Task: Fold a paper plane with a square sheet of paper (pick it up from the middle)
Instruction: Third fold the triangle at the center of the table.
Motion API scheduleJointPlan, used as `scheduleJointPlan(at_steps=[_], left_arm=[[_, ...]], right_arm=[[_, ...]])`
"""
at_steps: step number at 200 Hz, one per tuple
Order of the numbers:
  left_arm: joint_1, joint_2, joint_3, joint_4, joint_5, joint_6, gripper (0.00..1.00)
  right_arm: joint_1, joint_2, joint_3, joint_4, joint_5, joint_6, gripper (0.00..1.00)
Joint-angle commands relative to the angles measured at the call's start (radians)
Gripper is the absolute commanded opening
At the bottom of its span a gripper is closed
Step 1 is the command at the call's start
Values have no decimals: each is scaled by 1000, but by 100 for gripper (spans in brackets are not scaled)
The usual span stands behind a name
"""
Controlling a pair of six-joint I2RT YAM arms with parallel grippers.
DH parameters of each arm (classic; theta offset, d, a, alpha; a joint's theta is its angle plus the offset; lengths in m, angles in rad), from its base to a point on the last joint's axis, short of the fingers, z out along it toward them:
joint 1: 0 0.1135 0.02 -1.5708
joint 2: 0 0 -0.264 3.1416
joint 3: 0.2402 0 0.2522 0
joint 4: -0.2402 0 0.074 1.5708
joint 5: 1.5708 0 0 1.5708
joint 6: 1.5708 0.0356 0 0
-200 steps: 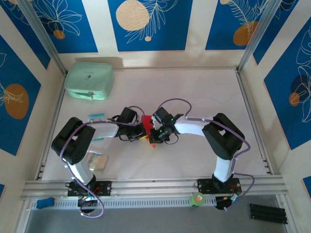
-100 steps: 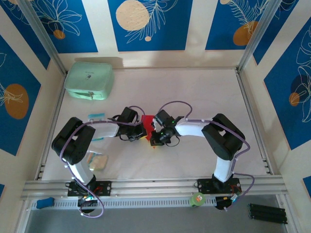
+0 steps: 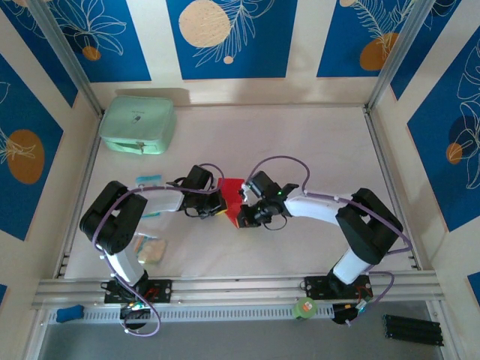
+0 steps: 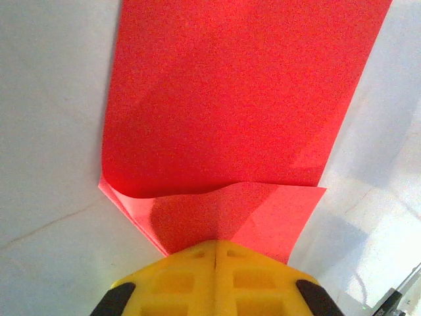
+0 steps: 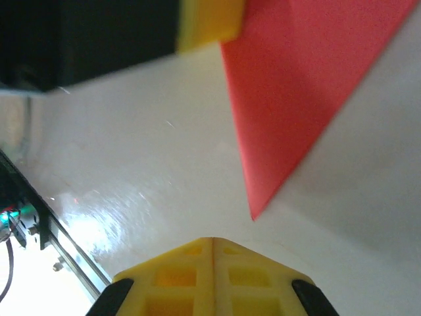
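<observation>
The red square sheet of paper lies partly folded on the white table between both grippers. In the left wrist view the red sheet has one layer curled over another. My left gripper is shut on its near edge, the yellow fingers pressed together over the paper. In the top view the left gripper sits at the sheet's left side. My right gripper is shut with nothing in it, just short of a sharp corner of the paper. The right gripper is at the sheet's lower right.
A mint-green case stands at the back left. A teal-striped packet and a pale packet lie by the left arm. A yellow finger of the left gripper shows at the top of the right wrist view.
The right arm has swung its elbow out to the right and its gripper has shifted slightly. The red paper now looks wider and flatter. The left gripper has stayed on the paper.
</observation>
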Motion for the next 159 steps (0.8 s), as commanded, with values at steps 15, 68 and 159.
scheduleJointPlan(at_steps=[15, 68, 159], left_arm=[[-3, 31, -13, -94, -70, -18, 2], [-2, 16, -13, -70, -43, -35, 1], [-2, -17, -39, 176, 100, -23, 11]], right_arm=[[1, 93, 99, 27, 11, -13, 3], [16, 200, 133, 36, 34, 10, 1], [-8, 237, 44, -4, 38, -61, 0]])
